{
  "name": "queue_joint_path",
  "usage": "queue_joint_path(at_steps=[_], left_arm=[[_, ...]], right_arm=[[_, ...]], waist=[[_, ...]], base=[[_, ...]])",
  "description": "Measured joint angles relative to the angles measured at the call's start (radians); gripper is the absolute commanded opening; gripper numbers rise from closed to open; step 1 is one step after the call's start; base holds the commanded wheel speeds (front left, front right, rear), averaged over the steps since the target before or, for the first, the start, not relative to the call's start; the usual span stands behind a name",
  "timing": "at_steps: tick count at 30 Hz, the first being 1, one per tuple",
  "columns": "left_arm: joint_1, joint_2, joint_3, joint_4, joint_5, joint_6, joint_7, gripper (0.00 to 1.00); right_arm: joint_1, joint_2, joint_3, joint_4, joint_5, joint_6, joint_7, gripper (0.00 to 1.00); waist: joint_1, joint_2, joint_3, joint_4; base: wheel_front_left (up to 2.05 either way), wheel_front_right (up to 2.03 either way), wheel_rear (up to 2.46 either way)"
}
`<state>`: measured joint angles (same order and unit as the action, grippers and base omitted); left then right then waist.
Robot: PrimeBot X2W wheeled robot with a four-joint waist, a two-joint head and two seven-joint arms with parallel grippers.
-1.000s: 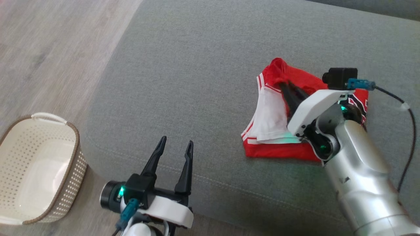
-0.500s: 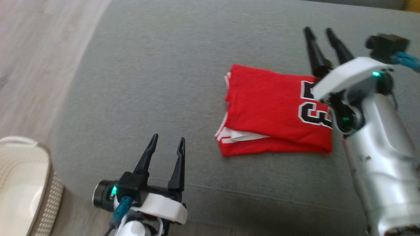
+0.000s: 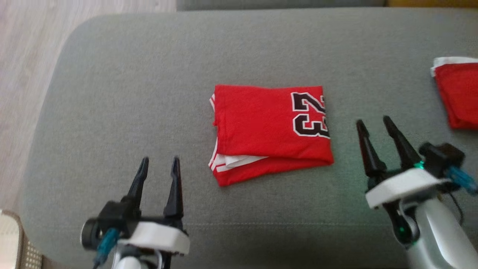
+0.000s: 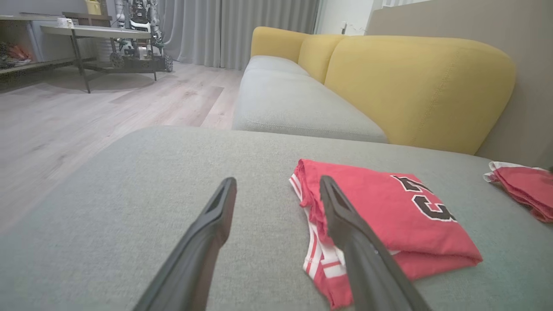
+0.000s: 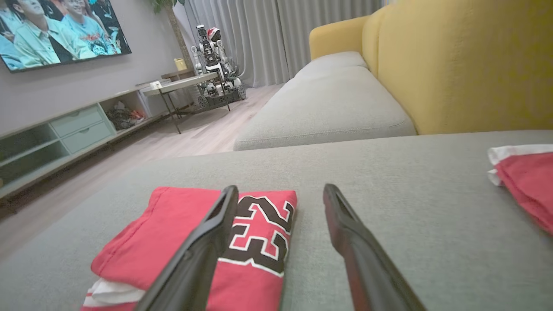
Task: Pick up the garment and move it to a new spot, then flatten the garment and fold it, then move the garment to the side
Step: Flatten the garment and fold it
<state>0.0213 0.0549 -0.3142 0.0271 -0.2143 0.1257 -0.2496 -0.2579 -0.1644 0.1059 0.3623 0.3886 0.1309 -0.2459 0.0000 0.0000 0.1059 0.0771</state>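
The garment [image 3: 267, 130] is a red jersey with a black "23", folded into a flat rectangle in the middle of the grey couch seat [image 3: 149, 74]. It also lies ahead in the left wrist view [image 4: 389, 216] and in the right wrist view [image 5: 181, 233]. My left gripper [image 3: 159, 161] stands open near the seat's front edge, to the left of the garment and apart from it. To the garment's right, my right gripper [image 3: 374, 121] is open too, with nothing between its fingers.
A second folded red cloth [image 3: 457, 93] lies at the seat's right edge. A corner of a white perforated basket [image 3: 15, 243] shows on the wood floor at lower left. Yellow couch backs [image 4: 414, 86] rise behind the seat.
My right gripper let go of the garment's raised corner, opened and drew back to the right. The garment now lies folded flat. The head camera has shifted.
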Motion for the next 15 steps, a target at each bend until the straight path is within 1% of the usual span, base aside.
queue_joint_path(at_steps=[2,4,7,10,15], left_arm=[[0.033,0.000,0.011,0.000,0.000,-0.003,0.000,1.00],[0.064,0.000,0.026,0.000,0.016,-0.004,0.000,1.00],[0.095,0.001,0.049,-0.008,0.054,-0.011,0.000,1.00],[0.124,0.001,0.066,-0.026,0.083,-0.012,0.000,1.00],[0.144,0.001,0.073,-0.041,0.100,-0.013,0.000,1.00]], right_arm=[[0.047,0.007,-0.038,-0.048,-0.046,0.000,-0.004,1.00],[0.091,0.031,-0.084,-0.132,-0.086,0.000,-0.007,1.00],[0.156,0.060,-0.095,-0.209,-0.152,0.000,-0.007,1.00],[0.224,0.072,-0.092,-0.230,-0.217,0.000,-0.007,1.00],[0.275,0.093,-0.106,-0.248,-0.258,0.000,-0.007,1.00]], waist=[[0.0000,0.0000,-0.020,-0.012],[0.0000,0.0000,-0.040,-0.023],[0.0000,0.0000,-0.069,-0.038],[-0.0001,0.0001,-0.091,-0.051],[-0.0001,0.0000,-0.106,-0.055]], base=[[0.00,0.00,0.00],[0.00,0.00,0.00],[0.00,0.00,0.00],[0.00,0.00,0.00],[0.00,0.00,0.00]])
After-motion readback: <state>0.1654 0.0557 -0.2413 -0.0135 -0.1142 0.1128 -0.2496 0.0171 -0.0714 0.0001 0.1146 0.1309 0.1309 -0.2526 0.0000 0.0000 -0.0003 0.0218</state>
